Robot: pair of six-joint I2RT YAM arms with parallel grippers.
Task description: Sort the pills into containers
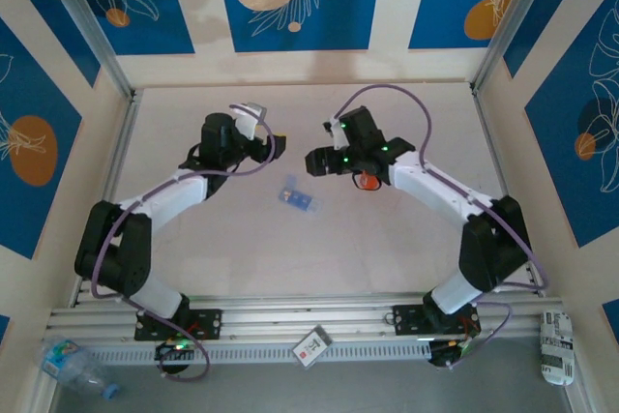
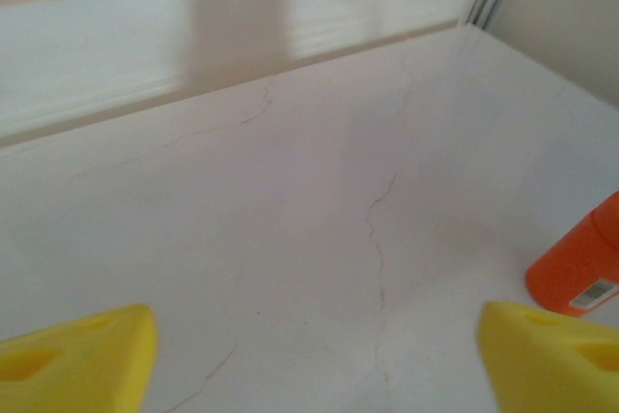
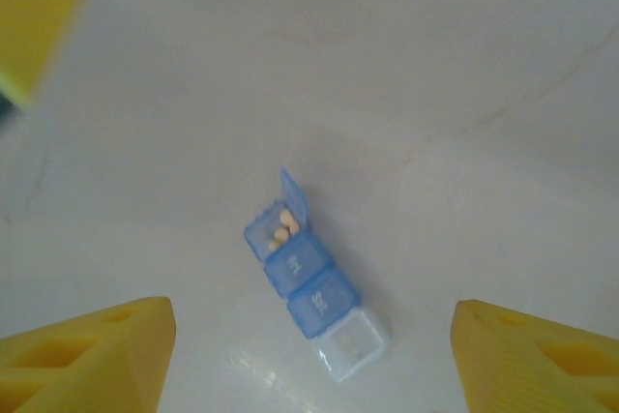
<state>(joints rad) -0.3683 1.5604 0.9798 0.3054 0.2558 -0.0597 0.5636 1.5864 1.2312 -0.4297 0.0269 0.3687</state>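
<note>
Right now the move turns on where the pill box [image 3: 311, 282] sits vs the right gripper [image 1: 316, 162]; in the right wrist view we see it flat on the table [image 3: 464, 94], below and ahead of the fingers [image 3: 97, 350], roughly centred betw. them; from above it lies mid-table, just near-side and a bit left of that gripper, and further off from the left gripper [image 2: 314, 360]; so we judge the right arm the nearer one, w/ the box squarely in its sights.

Long axis runs diagonal: in the wrist view from upper left to lower right, i.e. skewed to the line across the fingers, neither along it nor square to it; we'd guess some wrist turn is needed before any pinch or drop.

The end compartment at upper left has its lid [image 3: 295, 198] tipped up, w/ a few pale pills [image 3: 283, 227] inside; the next two are blue and shut; the last looks clear and shut, contents not readable.

Right gripper: fingers apart, nothing betw. them, touching nothing. Left gripper: fingers wide apart too, empty, over bare table; an orange bottle [image 2: 578, 268] stands at the right edge of its view, apart from the fingers.
</note>
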